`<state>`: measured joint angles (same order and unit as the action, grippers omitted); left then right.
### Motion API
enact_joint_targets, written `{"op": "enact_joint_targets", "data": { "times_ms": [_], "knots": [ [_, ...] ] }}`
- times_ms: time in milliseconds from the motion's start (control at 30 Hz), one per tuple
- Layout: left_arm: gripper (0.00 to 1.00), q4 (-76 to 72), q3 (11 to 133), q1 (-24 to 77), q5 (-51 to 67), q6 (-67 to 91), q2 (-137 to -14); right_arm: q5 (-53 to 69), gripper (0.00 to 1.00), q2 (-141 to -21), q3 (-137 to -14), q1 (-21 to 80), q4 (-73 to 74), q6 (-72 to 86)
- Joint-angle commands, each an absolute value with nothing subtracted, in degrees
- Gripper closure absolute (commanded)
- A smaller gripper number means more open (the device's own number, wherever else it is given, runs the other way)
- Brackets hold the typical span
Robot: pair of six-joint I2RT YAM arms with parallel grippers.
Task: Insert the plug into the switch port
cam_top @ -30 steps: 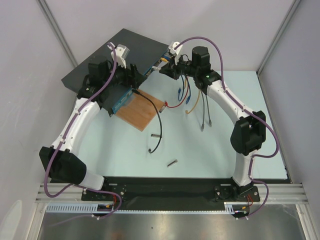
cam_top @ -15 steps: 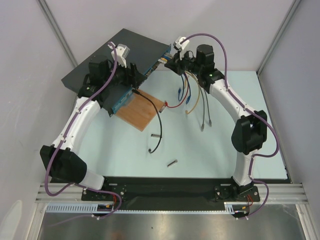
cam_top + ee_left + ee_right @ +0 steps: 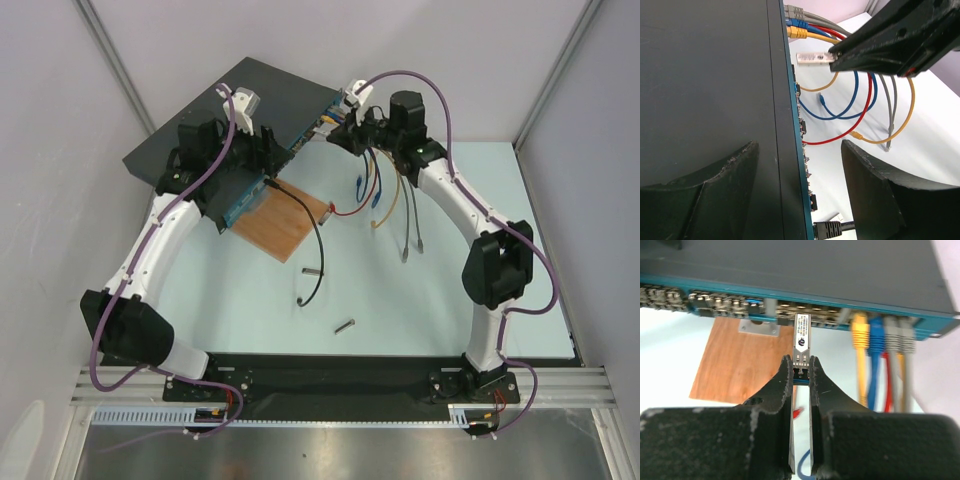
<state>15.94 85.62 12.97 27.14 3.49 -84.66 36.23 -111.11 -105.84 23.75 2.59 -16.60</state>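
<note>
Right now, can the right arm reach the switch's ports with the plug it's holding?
Probably yes: the right pincer holds the plug pointed at the switch port row, nothing between them; the yellow cable sits aside.

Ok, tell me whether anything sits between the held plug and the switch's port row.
Nothing visible does. The plug in the right gripper points straight at the switch's port row across a bare gap; the yellow cable sits plugged in beside that line, not in it.
</note>
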Motion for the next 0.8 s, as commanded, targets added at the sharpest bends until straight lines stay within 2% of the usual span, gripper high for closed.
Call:
{"op": "enact_joint_targets", "data": {
  "times_ms": [0, 767],
  "knots": [
    [0.28, 15.8, 87.5, 12.7, 27.2, 2.6, -85.0, 37.0, 1.0, -111.6, -109.3, 25.0, 4.7, -19.5],
    [0.27, 15.4, 87.2, 12.7, 27.1, 2.8, -85.1, 39.4, 1.0, -114.9, -114.0, 25.4, 4.1, -16.8]
  ]
}}
